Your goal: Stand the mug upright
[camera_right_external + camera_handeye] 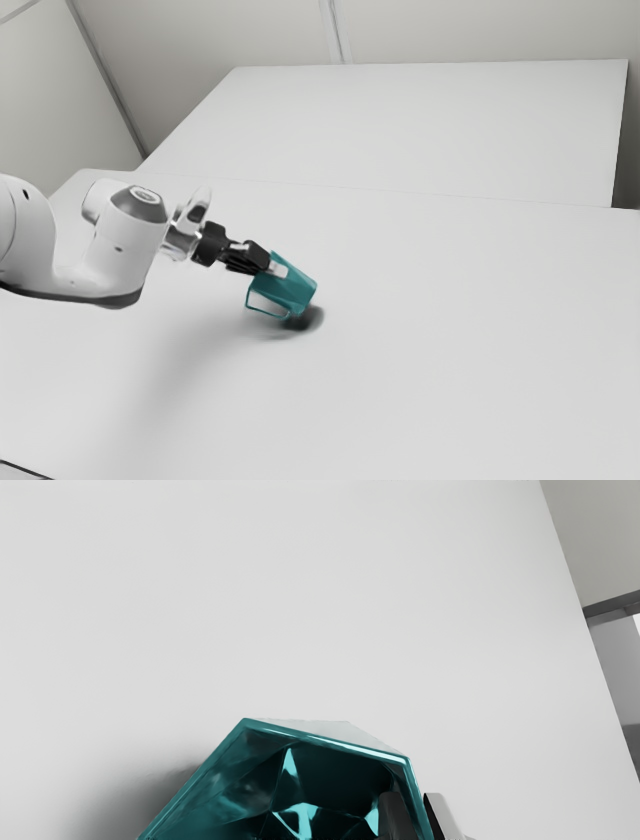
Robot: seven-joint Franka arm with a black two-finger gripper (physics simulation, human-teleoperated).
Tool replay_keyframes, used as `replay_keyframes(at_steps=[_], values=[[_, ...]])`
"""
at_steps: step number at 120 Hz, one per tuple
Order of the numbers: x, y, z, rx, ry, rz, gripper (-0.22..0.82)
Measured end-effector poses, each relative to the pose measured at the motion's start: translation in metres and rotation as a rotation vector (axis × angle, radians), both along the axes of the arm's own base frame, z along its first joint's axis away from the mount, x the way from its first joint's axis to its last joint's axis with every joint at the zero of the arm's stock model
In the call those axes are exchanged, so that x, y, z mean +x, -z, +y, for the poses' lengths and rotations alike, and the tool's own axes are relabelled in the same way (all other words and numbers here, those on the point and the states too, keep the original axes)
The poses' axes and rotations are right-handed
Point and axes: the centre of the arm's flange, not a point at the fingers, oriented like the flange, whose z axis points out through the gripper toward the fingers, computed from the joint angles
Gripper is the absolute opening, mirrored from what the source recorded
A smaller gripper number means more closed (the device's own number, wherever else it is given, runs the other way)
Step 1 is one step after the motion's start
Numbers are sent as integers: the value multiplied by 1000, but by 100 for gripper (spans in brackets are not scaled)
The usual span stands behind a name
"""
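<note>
And here it is, a place with the look of a robotics lab: a jointed white arm (130,245) reaching over a smooth, pale counter (450,330), a second white surface (420,120) beyond, plain light walls (460,30) rising behind!

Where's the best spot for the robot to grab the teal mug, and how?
Probably the thin wall at the rim, coming from the open end, one finger inside and one outside. The teal mug leans with its mouth toward the gripper, so that edge looks easy to pinch, and the gripper has it that way. The handle is lower down, probably harder to reach.
</note>
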Motion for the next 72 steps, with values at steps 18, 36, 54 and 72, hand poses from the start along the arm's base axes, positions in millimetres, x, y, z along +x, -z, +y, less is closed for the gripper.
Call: replay_keyframes(at_steps=[18,36,54,72], values=[[6,-7,-1,60,33,-19,-17],[13,-18,5,141,60,-41,-17],[16,-32,13,219,85,-51,-17],[30,-56,21,328,126,-68,-17]])
